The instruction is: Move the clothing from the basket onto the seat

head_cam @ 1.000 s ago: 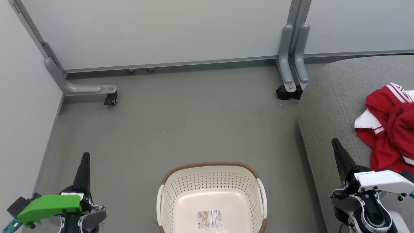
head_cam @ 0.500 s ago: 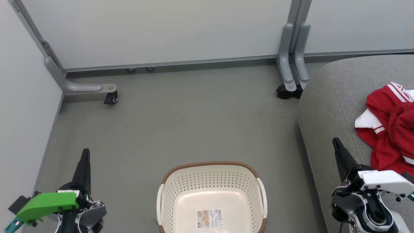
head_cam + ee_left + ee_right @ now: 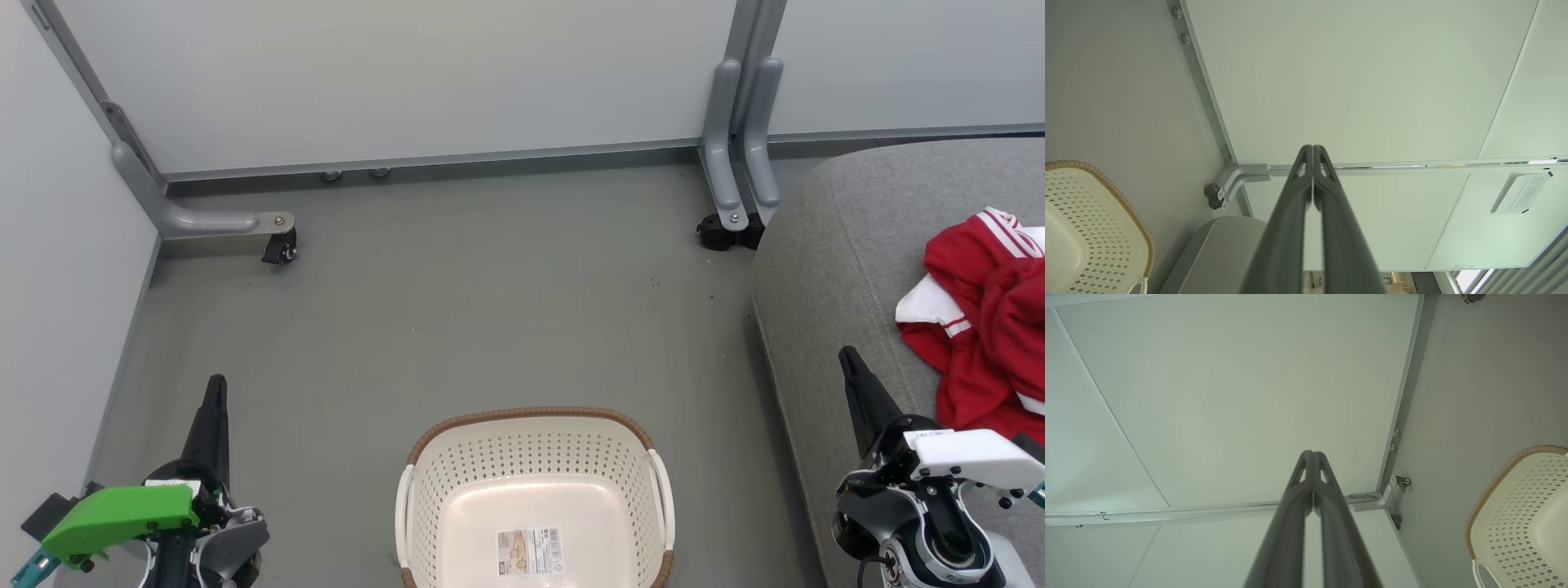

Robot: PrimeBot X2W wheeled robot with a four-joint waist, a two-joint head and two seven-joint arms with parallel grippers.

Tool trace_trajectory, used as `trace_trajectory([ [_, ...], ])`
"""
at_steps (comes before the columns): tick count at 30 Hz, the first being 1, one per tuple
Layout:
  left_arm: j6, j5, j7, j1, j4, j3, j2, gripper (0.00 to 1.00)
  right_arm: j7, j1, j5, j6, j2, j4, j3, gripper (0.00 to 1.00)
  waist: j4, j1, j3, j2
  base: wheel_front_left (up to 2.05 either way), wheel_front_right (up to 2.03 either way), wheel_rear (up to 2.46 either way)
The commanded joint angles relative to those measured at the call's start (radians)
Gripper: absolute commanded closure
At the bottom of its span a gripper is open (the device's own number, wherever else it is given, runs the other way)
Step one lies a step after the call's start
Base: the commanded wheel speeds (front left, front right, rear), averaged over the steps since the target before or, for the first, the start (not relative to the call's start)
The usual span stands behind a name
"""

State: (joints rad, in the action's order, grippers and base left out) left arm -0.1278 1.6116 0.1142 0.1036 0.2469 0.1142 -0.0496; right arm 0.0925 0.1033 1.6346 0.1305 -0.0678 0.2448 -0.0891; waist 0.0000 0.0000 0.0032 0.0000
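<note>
Apparently done: basket point(image 3: 531, 414) empty at 6 o'clock, clothing point(image 3: 980, 327) heaped on seat point(image 3: 824, 269) at 3 o'clock.
Left gripper point(image 3: 216, 388), 7 o'clock, clenched, empty; right gripper point(image 3: 849, 359), 4 o'clock, likewise, beside the clothing. Risk: a swing could snag fabric, dragging it off.

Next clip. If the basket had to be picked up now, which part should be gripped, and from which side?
Likely its two white side handles: they stand off the perforated walls, leaving gaps for fingers. The basket sits upright on the floor between the grippers, so the left gripper suits the left handle and the right gripper the right, each from above. Both are shut.
</note>
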Motion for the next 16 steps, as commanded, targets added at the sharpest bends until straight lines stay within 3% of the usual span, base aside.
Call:
trace_trajectory([
  [1, -0.006, 0.002, 0.004, 0.011, -0.002, 0.002, 0.000, 1.00, 0.004, 0.007, -0.004, 0.000, 0.001, 0.002, -0.003, 1.00, 0.000, 0.0000, 0.000, 0.0000, 0.00, 0.00, 0.00],
  [16, -0.006, 0.002, 0.004, 0.011, -0.002, 0.002, 0.000, 1.00, 0.008, 0.008, -0.009, 0.000, 0.004, 0.002, -0.008, 1.00, 0.000, 0.0000, 0.000, 0.0000, 0.00, 0.00, 0.00],
])
